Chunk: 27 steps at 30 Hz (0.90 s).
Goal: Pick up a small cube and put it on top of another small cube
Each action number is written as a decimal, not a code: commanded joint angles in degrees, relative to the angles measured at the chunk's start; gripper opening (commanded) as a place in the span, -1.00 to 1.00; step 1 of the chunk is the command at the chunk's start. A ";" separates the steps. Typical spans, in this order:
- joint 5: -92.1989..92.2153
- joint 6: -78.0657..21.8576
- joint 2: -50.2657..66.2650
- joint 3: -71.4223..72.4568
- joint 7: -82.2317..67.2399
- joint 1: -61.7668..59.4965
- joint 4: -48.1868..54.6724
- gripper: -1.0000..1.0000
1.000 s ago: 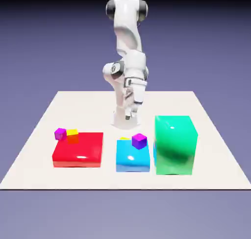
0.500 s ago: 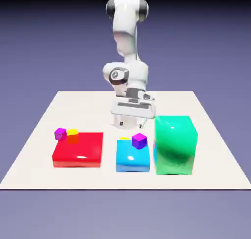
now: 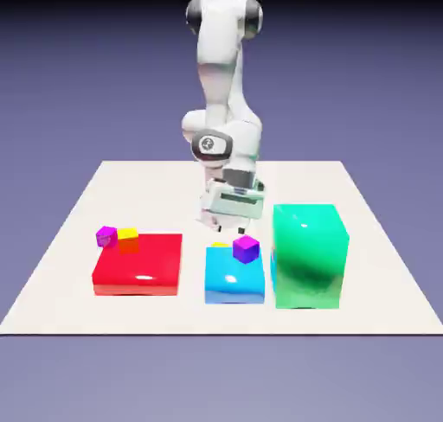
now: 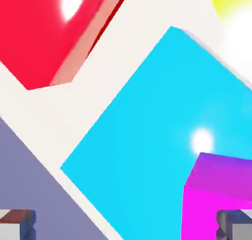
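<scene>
A lime-yellow sliver of the small cube [image 3: 220, 244] peeks out from behind the far edge of the cyan block [image 3: 234, 276]. In the hand view a lime-yellow corner of the small cube [image 4: 235, 3] shows at the top right, just past the cyan block [image 4: 157, 131]. My gripper [image 3: 227, 224] hangs above the table just behind that block. Its grey fingertips [image 4: 17, 224] stand far apart at the bottom corners, so the gripper [image 4: 126, 226] is open and holds nothing. A purple cube [image 3: 247, 249] sits on the cyan block, and the hand view shows it large [image 4: 221, 195] by the right fingertip.
A flat red block [image 3: 138, 263] lies at the exterior view's left and is also in the hand view [image 4: 49, 27]. A second purple cube [image 3: 106, 235] and a yellow cube with orange sides [image 3: 128, 237] are at its far edge. A tall green block [image 3: 309, 254] stands right of the cyan block.
The wrist has turned and the hand has come down a little toward the cyan block. The jaws stayed open. No cube or block has moved.
</scene>
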 commanded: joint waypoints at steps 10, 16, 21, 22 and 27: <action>-16.51 0.19 2.82 0.64 -24.92 -2.09 -1.43 0.00; -26.42 0.31 4.51 1.03 -39.87 -3.34 -2.30 0.00; -34.68 0.41 5.91 1.35 -52.33 -4.39 -3.01 0.00; -36.33 0.43 6.20 1.41 -54.82 -4.60 -3.16 0.00; -42.03 0.50 7.17 1.63 -63.42 -5.32 -3.65 0.00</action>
